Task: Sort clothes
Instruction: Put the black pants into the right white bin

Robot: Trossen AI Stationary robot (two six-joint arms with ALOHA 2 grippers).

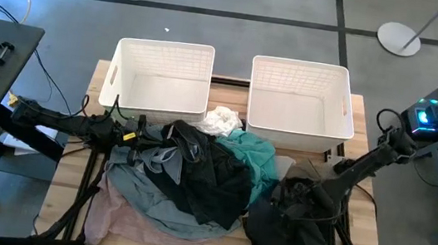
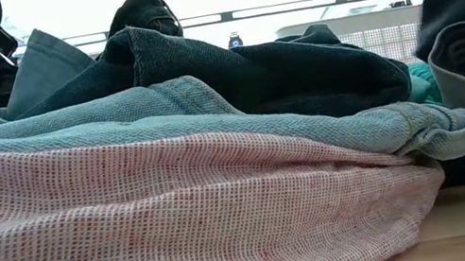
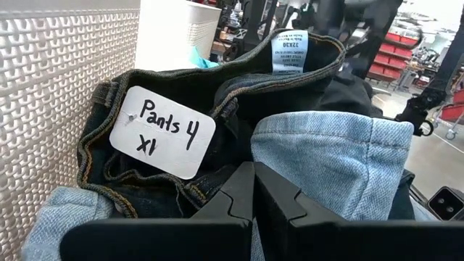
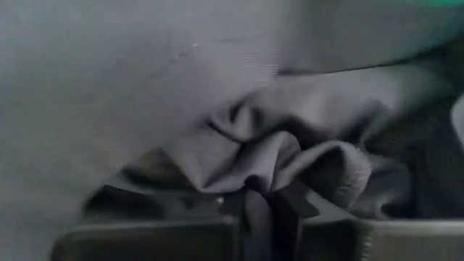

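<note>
A heap of clothes (image 1: 195,178) lies on a wooden table (image 1: 360,232), in front of two white slatted baskets (image 1: 162,78) standing side by side at the far edge. From above, the heap spreads mostly across the table from left to right, with no single direction to it. A pale pink cloth (image 1: 119,219) lies at the bottom near the front, light blue denim (image 1: 140,184) lies over it, dark jeans (image 1: 212,176) are crumpled on top, a teal garment (image 1: 257,156) is on the right side, and a small white piece (image 1: 223,121) lies at the back, touching the baskets.

The left gripper (image 1: 138,133) sits at the left edge of the heap. Its fingers are pressed together with nothing between them, just in front of the dark jeans. The left wrist view shows what the overhead view cannot: the jeans' waistband (image 3: 217,80) gapes open, with a white handwritten label (image 3: 163,132) reading "Pants 4 x1" and a pale blue size tag (image 3: 290,51) inside it.

The right gripper (image 1: 302,195) is at the right of the heap, over a black garment (image 1: 289,232) at the table's front right. In the right wrist view its fingers are pinched tight on a fold of that dark cloth (image 4: 290,156).

The table-level view shows the layers stacked: pink weave (image 2: 164,229) lowest, light denim (image 2: 211,115) above it, dark denim (image 2: 279,65) on top.
</note>
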